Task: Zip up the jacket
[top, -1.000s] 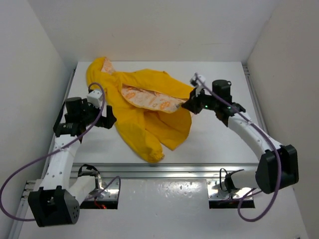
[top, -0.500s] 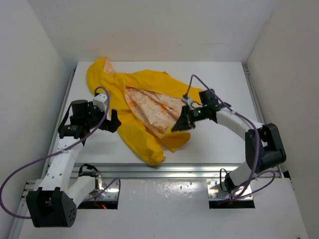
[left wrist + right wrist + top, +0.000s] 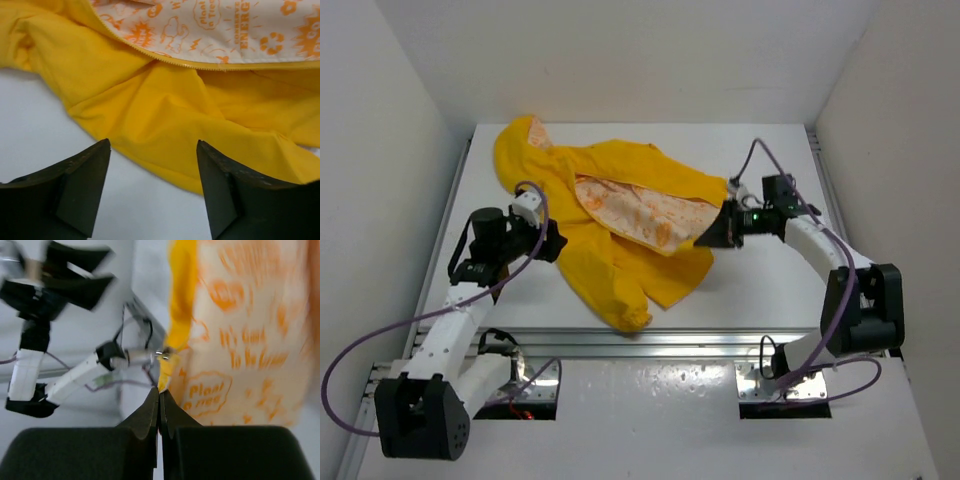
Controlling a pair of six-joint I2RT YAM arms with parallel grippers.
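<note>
Right jaws seemingly pinch jacket front edge; left jaws apart nearby.

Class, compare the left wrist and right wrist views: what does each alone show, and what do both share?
Left wrist only: the left end effector, open over the white table, holding nothing. Right wrist only: the right end effector, shut on the zip edge of the bright yellow fabric jacket, and the left arm behind. Both: the jacket's cream lining with orange print.
</note>
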